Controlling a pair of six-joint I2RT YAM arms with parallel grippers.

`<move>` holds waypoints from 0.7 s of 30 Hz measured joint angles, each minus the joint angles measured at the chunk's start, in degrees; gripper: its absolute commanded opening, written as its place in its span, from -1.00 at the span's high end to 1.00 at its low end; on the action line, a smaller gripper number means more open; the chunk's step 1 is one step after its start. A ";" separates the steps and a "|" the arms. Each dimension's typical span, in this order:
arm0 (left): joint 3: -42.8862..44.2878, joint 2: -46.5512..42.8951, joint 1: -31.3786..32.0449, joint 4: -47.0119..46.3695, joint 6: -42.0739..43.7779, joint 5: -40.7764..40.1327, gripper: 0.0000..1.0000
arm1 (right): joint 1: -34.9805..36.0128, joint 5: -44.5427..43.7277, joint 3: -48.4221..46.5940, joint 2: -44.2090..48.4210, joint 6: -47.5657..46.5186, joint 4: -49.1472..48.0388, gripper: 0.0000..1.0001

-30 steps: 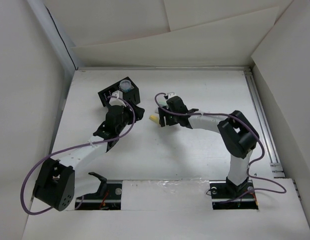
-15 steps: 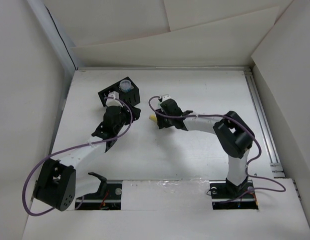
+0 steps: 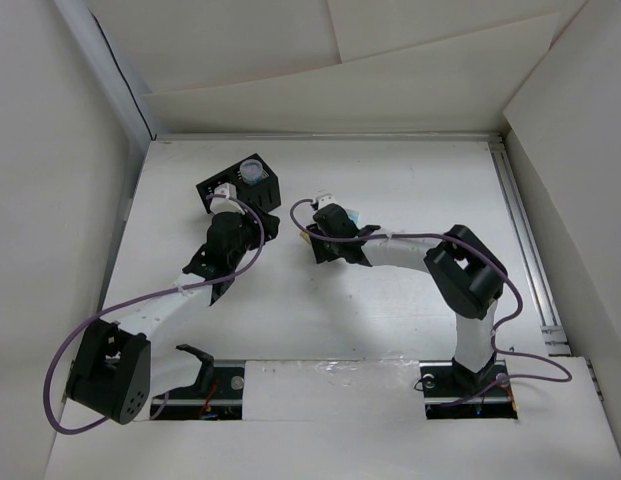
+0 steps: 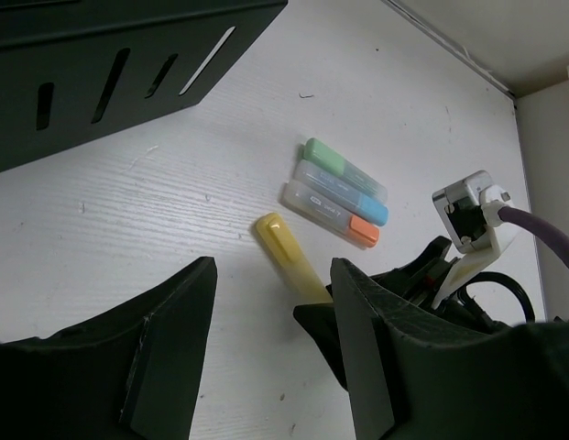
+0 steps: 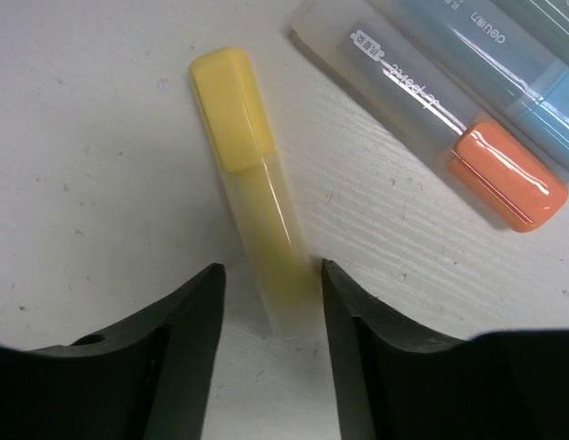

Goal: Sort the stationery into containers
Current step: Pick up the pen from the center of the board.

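Your right tool [image 5: 270,275] straddles the yellow bar [image 5: 238,137] mid-counter, jaws apart, not clamped, and your left tool [image 4: 273,275] hangs apart and empty by the box [image 4: 110,64].

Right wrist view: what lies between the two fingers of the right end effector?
The clear end of the yellow bar lies there, inside the right end effector, on the white table. The orange-capped bar lies outside. The right wrist view shows this.

The yellow pen [image 5: 252,183] is pale yellow with a deeper yellow cap. The orange-tipped pen [image 5: 431,101], blue-tipped pen [image 4: 341,191] and green-tipped pen [image 4: 346,170] have frosted grey-white bodies, two with small white print. The box [image 4: 110,64] is black with slanted slots, the table [image 4: 128,211] white and faintly grained, and the cable [image 4: 541,236] purple.
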State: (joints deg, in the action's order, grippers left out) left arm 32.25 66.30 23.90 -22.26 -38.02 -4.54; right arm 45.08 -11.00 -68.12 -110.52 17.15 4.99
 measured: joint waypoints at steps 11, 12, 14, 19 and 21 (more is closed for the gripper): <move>-0.11 0.52 0.00 -0.31 -0.33 1.05 -0.03 | 0.00 -1.68 0.00 0.00 0.44 0.59 0.73; -0.33 0.70 0.00 -0.57 -0.44 1.29 -0.03 | 0.02 -1.68 0.02 0.00 0.46 0.59 0.76; -0.83 0.87 0.00 -0.59 -0.59 1.62 -0.06 | 0.04 -1.64 0.13 0.26 0.44 0.76 0.76; -1.07 1.33 0.00 -0.63 -1.03 2.80 -0.11 | 0.42 0.11 1.68 5.01 0.28 2.38 0.76; -1.07 1.33 0.00 -0.63 -1.44 3.43 -0.14 | 0.72 1.36 2.32 8.59 0.15 2.32 0.76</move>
State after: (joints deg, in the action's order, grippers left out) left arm 31.18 67.64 23.90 -22.90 -39.46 -1.10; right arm 45.80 -9.65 -65.80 -101.93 17.30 7.31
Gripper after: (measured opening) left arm 0.553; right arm 0.337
